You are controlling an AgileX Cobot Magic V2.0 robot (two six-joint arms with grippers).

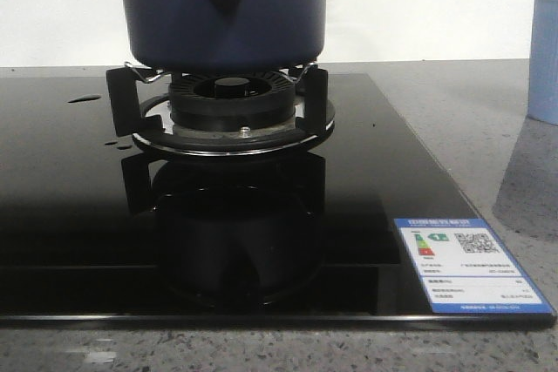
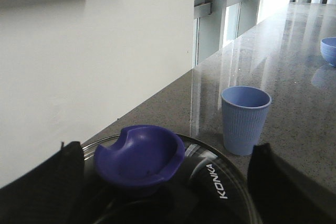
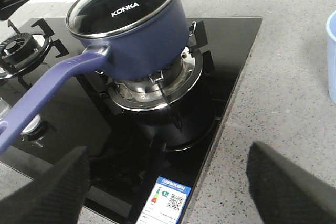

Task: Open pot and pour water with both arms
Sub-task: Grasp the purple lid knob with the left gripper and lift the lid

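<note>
Grey speckled stone [image 3: 283, 93] runs under everything, with a black glass hob [image 1: 61, 215] set into it and a pale wall behind; windows show far off in the left wrist view

Nothing of the task looks done yet. The pot [image 3: 144, 43] sits on the burner grate [image 1: 222, 115] with its glass lid [image 3: 123, 9] in place, the KONKA mark readable through it, and the long handle [image 3: 47, 90] reaching out toward the right wrist camera. No water has been poured that I can see

The left gripper [image 2: 163, 182] hangs directly over the lid, its two dark fingers [image 2: 44, 187] spread wide on either side of the blue knob [image 2: 139, 156]. The knob lies between the jaws and a little ahead of them, not yet touched. Beyond the jaws stands a light blue ribbed cup [image 2: 244, 119], and further off a blue bowl [image 2: 329, 51]

The right gripper [image 3: 168, 187] also has its jaws spread, holding nothing. The pot is ahead of them and well apart; the handle's free end runs to one side of the jaws, not between them. An energy label [image 3: 168, 198] on the hob lies in the gap between them

Still to come, as I judge it: closing on the knob, lifting the lid away, taking the handle, then tipping water out, likely toward the cup
</note>
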